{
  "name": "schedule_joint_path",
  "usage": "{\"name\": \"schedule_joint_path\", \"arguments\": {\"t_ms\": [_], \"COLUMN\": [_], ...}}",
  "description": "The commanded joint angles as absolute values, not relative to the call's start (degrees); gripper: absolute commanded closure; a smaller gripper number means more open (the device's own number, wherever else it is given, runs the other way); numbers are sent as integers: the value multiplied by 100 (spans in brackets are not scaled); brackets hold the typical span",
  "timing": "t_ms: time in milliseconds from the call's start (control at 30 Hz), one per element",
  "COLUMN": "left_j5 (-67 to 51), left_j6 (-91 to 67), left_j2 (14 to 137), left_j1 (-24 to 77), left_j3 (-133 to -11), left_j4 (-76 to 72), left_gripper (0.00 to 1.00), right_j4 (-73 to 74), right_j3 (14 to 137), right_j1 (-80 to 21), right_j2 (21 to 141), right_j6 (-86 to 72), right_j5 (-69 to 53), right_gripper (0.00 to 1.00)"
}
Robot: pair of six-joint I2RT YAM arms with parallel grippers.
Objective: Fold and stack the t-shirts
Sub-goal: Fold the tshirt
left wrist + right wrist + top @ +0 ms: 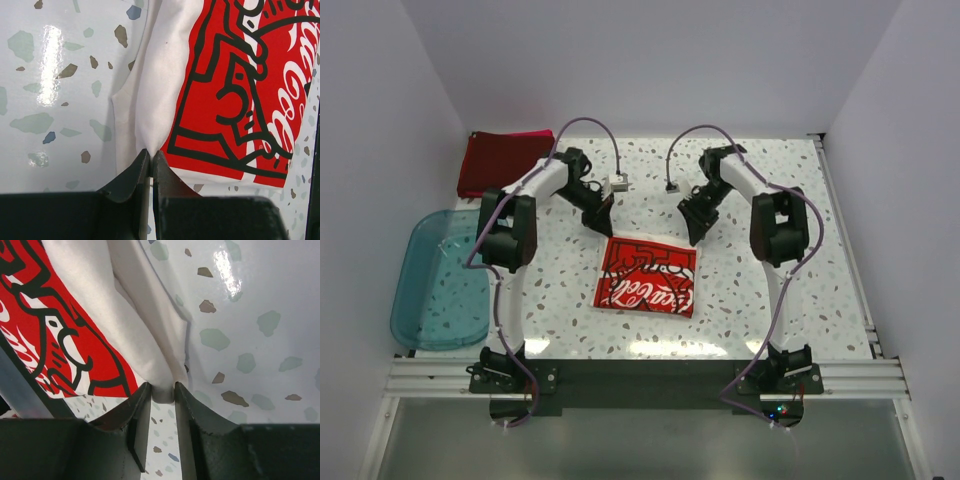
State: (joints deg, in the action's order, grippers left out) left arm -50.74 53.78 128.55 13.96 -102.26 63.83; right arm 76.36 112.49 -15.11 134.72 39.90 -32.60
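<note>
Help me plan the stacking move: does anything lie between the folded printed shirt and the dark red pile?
Nothing on the table between printed shirt and dark red pile; only the left arm hangs over that stretch. The teal tub sits aside.

1. We're reading white "Coca-Cola" script [645, 293] on the red print panel [660, 262] of the cream-white t-shirt [604, 304] in the top view.
2. In the left wrist view we're getting only part of that script, cut off at the right edge.
3. In the right wrist view we're seeing white script fragments, unreadable.
</note>
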Motion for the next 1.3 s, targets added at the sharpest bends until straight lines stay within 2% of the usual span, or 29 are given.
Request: {"name": "schedule_joint_path", "arguments": {"t_ms": [0,33,133,167,633,867,1100,1267], "left_j5": [-5159,-5168,-5115,-5098,-4685,-4229,-3578,-3122], "left_j6": [5476,5476,5432,5406,5203,4580,3561,3208], "left_j2": [12814,12806,12779,12762,12252,12691,13042,13578], "left_j1": [1406,1406,1406,1398,1160,1002,958,967], "left_j3": [-10319,-10327,-10318,-10318,-10441,-10775,-10705,-11144], "left_j4": [6232,6240,6214,6205,6434,5942,4581,4307], "left_gripper": [98,98,98,100,100,100,100,100], "right_j4": [7936,7963,8016,8033,7515,6577,5380,4871], "right_j3": [11549,11549,11470,11409,10688,10635,10731,10863], "right_j1": [-1547,-1538,-1538,-1529,-1239,-1257,-1257,-1274], "right_j2": [13360,13325,13140,13087,12032,12287,12585,12928], "right_j6": [4113,4165,4262,4280,4325,3780,2709,2461], "right_j5": [-3498,-3489,-3428,-3402,-2532,-1943,-1135,-651], "right_gripper": [72,72,95,100,100,100,100,100]}}
